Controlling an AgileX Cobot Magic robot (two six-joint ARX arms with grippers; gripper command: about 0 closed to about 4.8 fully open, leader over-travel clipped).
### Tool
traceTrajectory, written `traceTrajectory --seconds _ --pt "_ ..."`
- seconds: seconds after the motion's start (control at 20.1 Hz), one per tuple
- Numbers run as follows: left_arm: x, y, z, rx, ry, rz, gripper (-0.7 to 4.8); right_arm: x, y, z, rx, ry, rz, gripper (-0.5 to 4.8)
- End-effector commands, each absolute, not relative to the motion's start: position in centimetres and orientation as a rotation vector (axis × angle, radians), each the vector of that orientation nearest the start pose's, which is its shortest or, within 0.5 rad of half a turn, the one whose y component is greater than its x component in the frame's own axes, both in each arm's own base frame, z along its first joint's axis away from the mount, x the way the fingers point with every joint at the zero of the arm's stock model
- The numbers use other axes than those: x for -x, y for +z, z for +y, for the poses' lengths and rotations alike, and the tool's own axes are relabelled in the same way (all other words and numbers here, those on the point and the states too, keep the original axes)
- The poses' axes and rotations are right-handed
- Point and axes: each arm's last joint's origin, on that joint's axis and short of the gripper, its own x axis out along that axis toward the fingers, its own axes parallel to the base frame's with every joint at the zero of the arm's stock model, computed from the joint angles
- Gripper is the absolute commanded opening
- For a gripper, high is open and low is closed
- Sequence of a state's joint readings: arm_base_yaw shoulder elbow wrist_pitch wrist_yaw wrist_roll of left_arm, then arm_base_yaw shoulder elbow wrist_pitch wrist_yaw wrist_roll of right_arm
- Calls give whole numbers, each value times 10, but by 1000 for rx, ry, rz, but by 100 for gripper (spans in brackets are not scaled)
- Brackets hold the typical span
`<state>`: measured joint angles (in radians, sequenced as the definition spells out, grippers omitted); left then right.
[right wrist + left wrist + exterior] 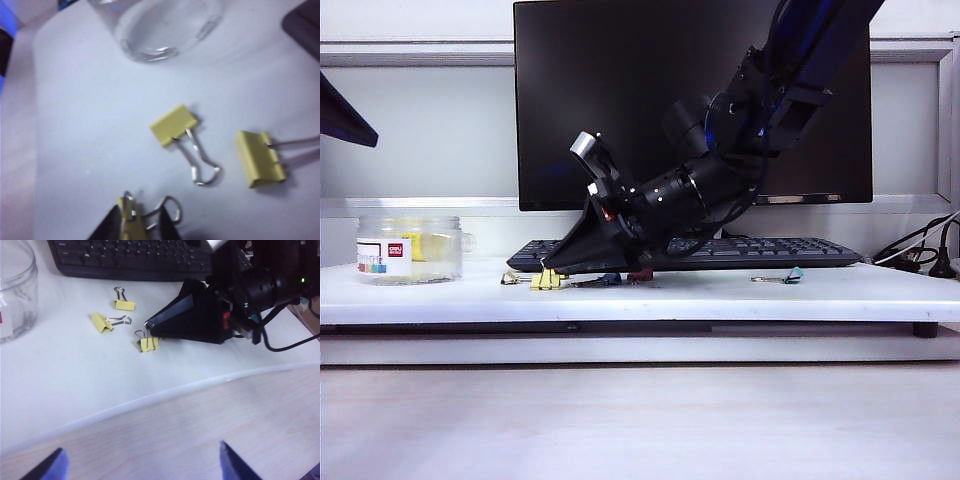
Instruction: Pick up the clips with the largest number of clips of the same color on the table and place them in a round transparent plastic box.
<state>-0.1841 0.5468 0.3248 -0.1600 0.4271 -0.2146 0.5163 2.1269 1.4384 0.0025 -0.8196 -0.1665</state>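
Right gripper [148, 329] down on the nearest yellow clip [148, 343], jaws narrowed around it, grip looks partial.

Near to far: left gripper [140, 465] hangs back over the front edge of the table [75, 385], fingers wide apart, holding nothing. Right gripper tips pinch at the clip's wire handle end [131, 210]; can't tell whether it's a firm clamp. I'd finish closing before lifting and come straight up, since a handle-only hold may let the body swing. Two more yellow clips just beyond: one [102, 321] slightly toward the box, one [124, 304] nearer the keyboard [130, 260]; lift clear of both. Round transparent plastic box [410, 250] sits farther off at the table's left end, nothing inside yet. Teal clip [790, 275] far right: leave.
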Motion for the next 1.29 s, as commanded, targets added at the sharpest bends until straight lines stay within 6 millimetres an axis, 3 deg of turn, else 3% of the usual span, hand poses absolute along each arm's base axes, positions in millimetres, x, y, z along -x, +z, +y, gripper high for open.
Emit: traceTrajectory --seconds 0.05,0.1,0.2,0.89,1.29 --pt "-130 213 -36 246 -567 430 402 -383 158 242 37 1322 648 102" --pt "-130 213 -36 246 -567 430 402 -383 158 242 38 1322 648 95" --pt "-130 213 -36 246 -567 430 402 -383 158 242 41 1323 643 29" --pt "-130 213 -36 246 -567 431 402 -385 161 243 46 1326 600 -1" --pt "-130 213 -36 246 -566 431 402 -397 200 257 39 1347 509 -1"
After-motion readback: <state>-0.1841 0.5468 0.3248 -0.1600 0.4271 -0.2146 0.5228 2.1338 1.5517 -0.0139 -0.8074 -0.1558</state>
